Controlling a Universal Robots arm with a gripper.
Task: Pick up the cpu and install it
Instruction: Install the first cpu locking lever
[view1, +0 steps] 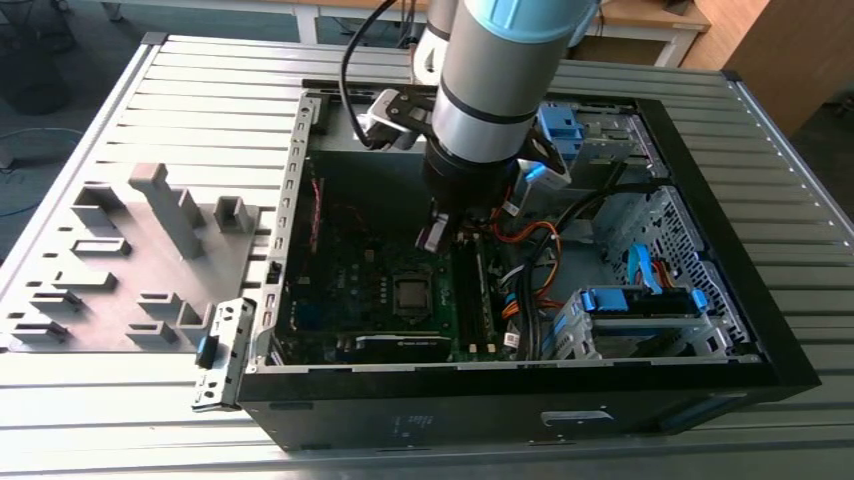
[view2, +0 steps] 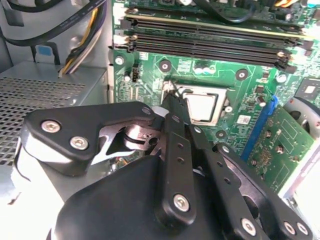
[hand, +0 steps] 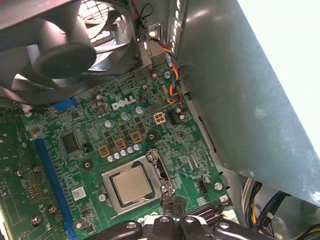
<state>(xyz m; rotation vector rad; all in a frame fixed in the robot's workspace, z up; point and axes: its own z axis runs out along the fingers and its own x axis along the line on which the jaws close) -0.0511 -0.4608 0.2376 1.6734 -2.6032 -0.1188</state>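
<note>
Cpu (hand: 131, 186) in socket (hand: 159, 167), end effector (hand: 171, 205) nr.

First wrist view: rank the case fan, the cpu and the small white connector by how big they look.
1. case fan: largest, though it seems nearer the camera, which may exaggerate it.
2. cpu: clearly smaller than the fan.
3. white connector: smallest by far.
</note>
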